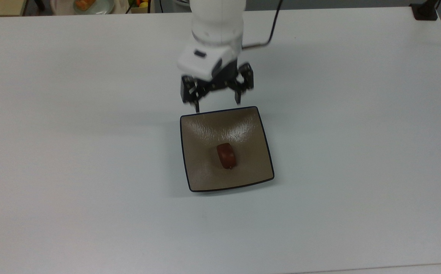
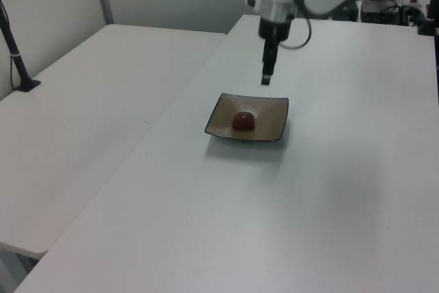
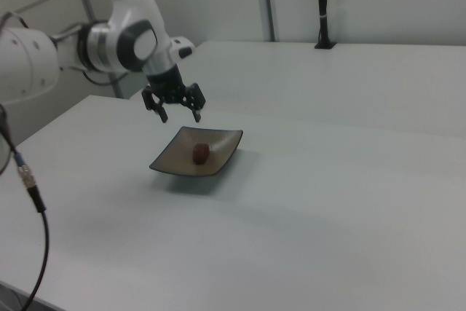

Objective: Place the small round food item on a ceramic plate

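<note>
The small round food item [image 1: 226, 155], a dark reddish-brown glossy lump, lies near the middle of the square tan-brown ceramic plate [image 1: 205, 179] on the white table. The same pair appears in the left view as food item [image 2: 243, 121] on plate [image 2: 273, 111], and in the right view as food item [image 3: 200, 153] on plate [image 3: 221, 154]. My gripper [image 1: 217, 104] hangs open in the air above the plate's far edge, holding nothing, well clear of the food. It is also seen raised in the left view [image 2: 266, 79] and the right view [image 3: 179, 115].
A pale round dish [image 1: 104, 7] with orange food sits beyond the table's far edge in the top view. A black post base [image 1: 425, 12] stands at the far right corner. A second white table [image 2: 82, 94] lies alongside in the left view.
</note>
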{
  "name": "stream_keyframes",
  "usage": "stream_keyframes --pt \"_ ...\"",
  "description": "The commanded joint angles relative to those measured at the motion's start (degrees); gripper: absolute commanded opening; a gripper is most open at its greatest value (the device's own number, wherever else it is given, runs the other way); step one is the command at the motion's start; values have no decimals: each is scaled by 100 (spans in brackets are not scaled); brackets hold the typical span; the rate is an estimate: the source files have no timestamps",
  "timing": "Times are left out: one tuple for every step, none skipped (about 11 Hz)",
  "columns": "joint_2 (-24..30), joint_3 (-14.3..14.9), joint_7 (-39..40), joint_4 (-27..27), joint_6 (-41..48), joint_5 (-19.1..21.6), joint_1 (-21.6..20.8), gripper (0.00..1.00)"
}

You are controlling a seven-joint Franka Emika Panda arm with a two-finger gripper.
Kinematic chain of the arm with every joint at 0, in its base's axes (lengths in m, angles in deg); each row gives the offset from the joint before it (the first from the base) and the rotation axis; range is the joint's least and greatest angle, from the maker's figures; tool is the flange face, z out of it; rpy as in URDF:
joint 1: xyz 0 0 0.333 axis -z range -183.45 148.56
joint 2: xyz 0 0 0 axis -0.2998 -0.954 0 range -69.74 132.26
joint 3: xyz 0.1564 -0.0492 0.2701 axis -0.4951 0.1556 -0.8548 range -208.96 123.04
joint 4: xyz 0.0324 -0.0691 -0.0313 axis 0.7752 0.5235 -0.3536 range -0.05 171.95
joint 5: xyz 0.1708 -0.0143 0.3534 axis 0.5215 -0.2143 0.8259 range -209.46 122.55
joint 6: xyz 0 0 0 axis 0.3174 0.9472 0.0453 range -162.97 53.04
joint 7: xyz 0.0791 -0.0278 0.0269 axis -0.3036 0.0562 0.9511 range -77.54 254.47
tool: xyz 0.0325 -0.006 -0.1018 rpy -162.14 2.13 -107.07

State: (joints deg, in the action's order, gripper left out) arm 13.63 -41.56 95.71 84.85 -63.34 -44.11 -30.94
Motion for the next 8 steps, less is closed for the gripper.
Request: stream_keyframes --pt "1005 45 -213 154 1373 179 162 100" --pt "1251 45 -476 154 1769 223 224 100" --pt "1445 71 -705 154 2034 241 286 100" --pt "1621 150 -846 163 2263 241 286 100" --pt "1788 220 -839 163 2561 241 286 100" --pt "1920 247 -813 172 2738 241 286 100" --pt "2008 299 -804 206 2801 241 269 100" --pt "2053 309 -804 215 2784 250 251 100"
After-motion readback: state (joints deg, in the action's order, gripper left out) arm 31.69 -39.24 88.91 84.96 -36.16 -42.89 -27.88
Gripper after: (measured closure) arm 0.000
